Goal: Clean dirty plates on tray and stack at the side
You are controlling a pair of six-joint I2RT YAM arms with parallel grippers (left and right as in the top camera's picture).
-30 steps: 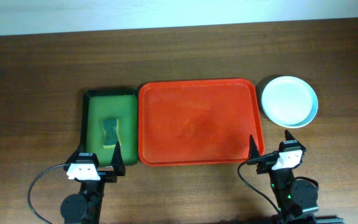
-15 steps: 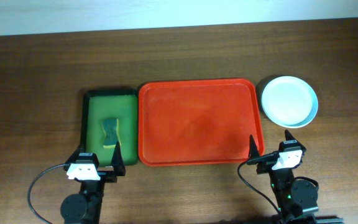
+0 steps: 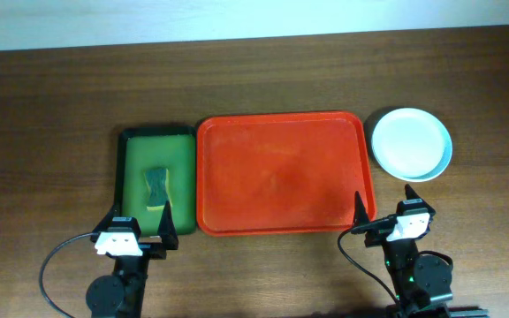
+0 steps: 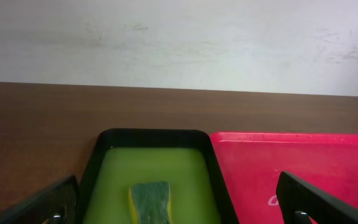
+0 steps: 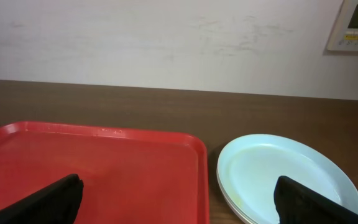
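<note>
while left hand (image 3: 142, 214), right hand (image 3: 383, 196) gape wide, sponge (image 3: 155, 185) in green tray (image 3: 155, 132), plates (image 3: 411, 143) beside red tray (image 3: 281, 172).

No change shows — nothing has shifted since a second ago.

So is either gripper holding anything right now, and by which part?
Nothing is held. The left gripper and right gripper are both open and empty; the plates sit stacked beside the red tray.

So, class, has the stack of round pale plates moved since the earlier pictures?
No. The stack of round pale plates sits beside the red rectangular plastic tray, off its right rim, as before.
</note>
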